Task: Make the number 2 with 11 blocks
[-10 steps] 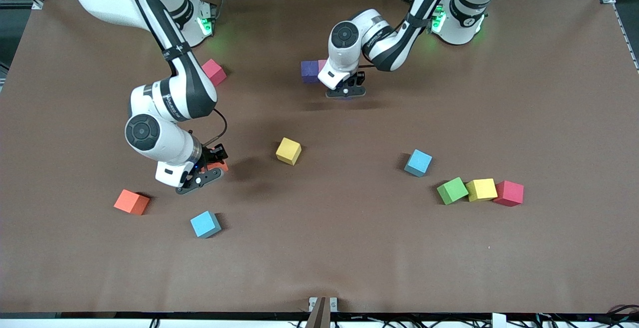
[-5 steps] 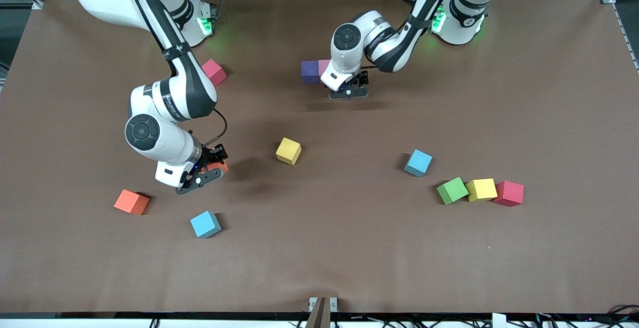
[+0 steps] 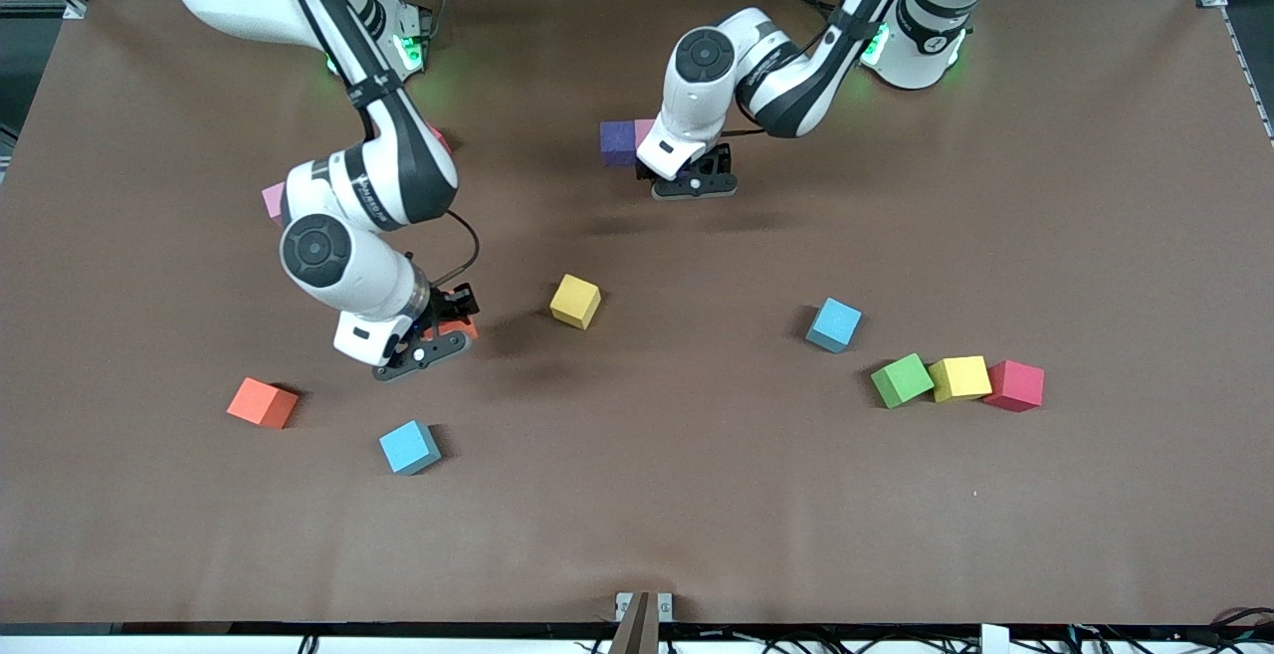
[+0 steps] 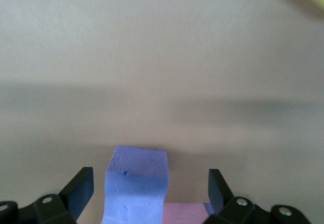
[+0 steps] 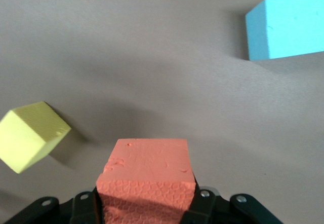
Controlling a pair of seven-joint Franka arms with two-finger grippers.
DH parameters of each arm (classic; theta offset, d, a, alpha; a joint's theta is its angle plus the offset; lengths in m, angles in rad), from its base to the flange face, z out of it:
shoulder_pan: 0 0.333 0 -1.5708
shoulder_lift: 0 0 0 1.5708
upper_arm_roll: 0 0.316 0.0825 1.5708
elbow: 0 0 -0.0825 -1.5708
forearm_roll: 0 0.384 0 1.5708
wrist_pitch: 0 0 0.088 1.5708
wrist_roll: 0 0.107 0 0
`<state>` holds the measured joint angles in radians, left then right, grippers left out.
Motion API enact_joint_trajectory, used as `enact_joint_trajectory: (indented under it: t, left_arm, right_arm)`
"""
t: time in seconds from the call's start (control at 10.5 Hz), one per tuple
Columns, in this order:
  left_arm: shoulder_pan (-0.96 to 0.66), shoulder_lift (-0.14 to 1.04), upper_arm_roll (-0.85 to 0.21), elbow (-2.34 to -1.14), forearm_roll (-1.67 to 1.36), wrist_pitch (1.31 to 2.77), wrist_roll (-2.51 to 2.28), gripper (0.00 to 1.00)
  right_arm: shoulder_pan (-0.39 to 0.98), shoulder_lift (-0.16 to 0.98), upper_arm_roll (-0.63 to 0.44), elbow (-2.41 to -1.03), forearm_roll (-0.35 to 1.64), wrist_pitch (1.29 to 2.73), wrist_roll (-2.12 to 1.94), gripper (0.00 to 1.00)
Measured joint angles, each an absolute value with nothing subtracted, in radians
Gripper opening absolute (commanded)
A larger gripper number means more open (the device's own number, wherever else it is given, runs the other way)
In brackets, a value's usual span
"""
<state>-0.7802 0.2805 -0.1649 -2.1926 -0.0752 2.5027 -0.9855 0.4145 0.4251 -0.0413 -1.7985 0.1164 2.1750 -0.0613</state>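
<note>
Front view: no legible writing. Right gripper [image 3: 450, 327] clamps orange block [image 5: 147, 178]; left gripper [image 4: 151, 191] released over purple block [image 4: 136, 183].

Even overhead light falls on my matte brown bench [image 3: 1095, 186], bright without glare. My arms cast soft, smeared shadows. Green lamps glow at my bases. My left wrist view is washed pale; its nearest purple foam cube [image 4: 135, 186] looks soft.
</note>
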Motion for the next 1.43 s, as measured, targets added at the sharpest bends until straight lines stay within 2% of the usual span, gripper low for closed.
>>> enact_joint_trajectory:
  t: [0.29, 0.57, 1.05, 1.43]
  left_arm:
    - [-0.719, 0.212, -0.163, -2.191, -0.075, 2.502, -0.981, 1.0]
    - [-0.595, 0.198, -0.159, -2.14, -0.075, 2.503, -0.904, 1.0]
    - [-0.32, 0.224, -0.153, -2.112, -0.075, 2.501, -0.698, 1.0]
    - [-0.205, 0.241, -0.155, -2.08, -0.075, 2.385, -0.701, 1.0]
  right_arm:
    - [0.451, 0.426, -0.04, -1.788, 0.14, 2.175, 0.013, 0.0]
    - [0.533, 0.459, -0.038, -1.767, 0.175, 2.175, 0.125, 0.0]
    - [0.77, 0.588, -0.036, -1.637, 0.176, 2.177, 0.417, 0.0]
    - [0.893, 0.678, -0.036, -1.588, 0.176, 2.184, 0.568, 0.0]
